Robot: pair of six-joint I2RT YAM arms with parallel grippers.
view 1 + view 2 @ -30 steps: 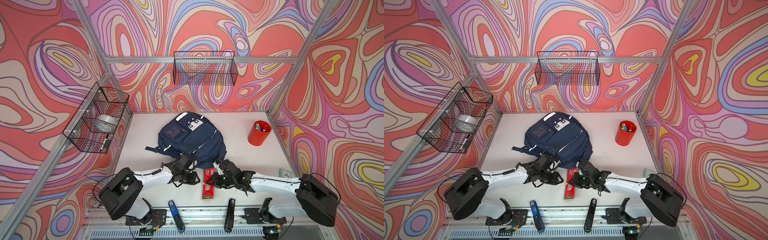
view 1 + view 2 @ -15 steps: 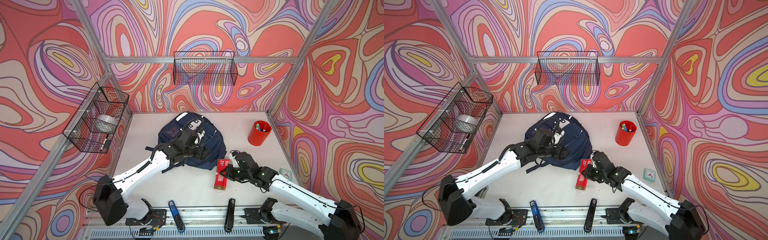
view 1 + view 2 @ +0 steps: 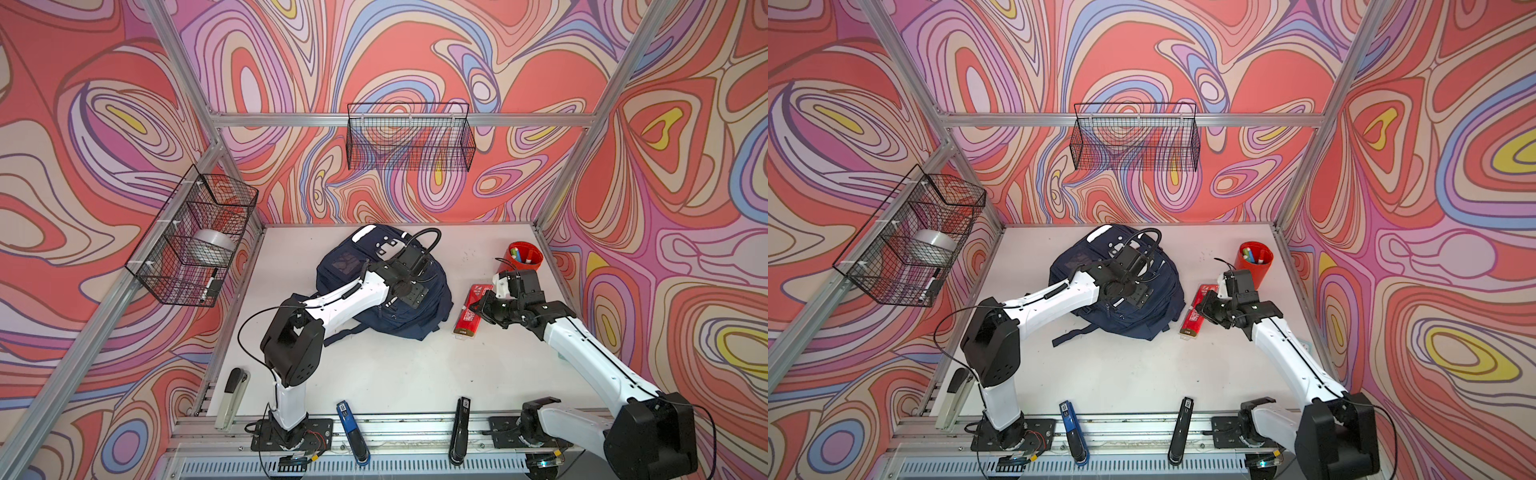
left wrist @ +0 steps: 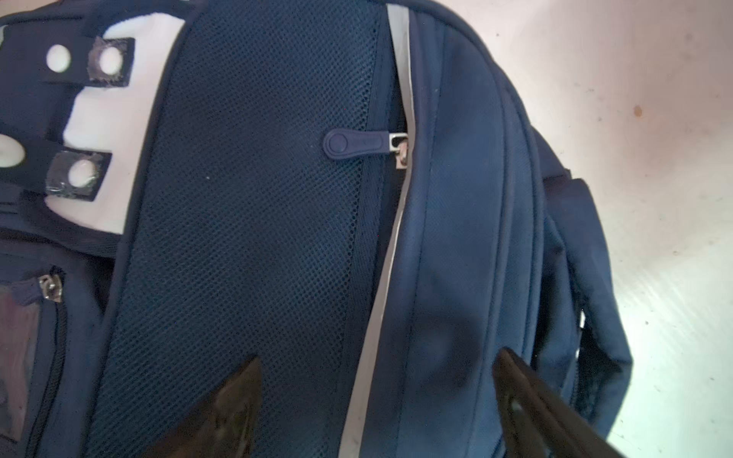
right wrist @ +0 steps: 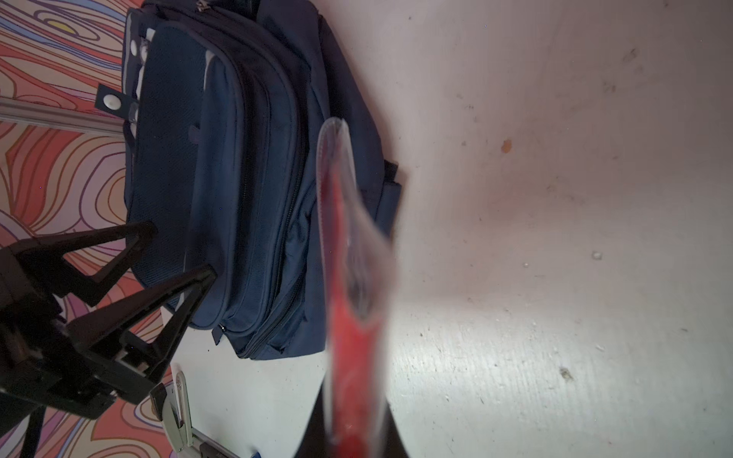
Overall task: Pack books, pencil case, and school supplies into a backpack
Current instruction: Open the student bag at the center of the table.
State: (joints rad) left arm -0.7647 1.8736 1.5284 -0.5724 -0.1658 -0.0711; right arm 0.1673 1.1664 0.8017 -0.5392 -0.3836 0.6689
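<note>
1. The red packet (image 3: 468, 316) sits just beside the backpack (image 3: 436, 303), pinched near the middle of one long side by the right gripper (image 3: 478, 306). It is probably light, thin, slick and floppy.
2. Backpack: soft and looks zipped; best taken by its zip pull (image 4: 351, 142).
3. The left gripper (image 4: 377, 357) hovers above the backpack, jaws spread and empty.

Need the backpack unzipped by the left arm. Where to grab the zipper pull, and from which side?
Grip the dark rubber tab of the zipper pull, not its small metal slider. The tab lies flat on the mesh panel, beside the reflective stripe. So probably come straight down with the open left gripper, pinching across the tab's narrow width.
</note>
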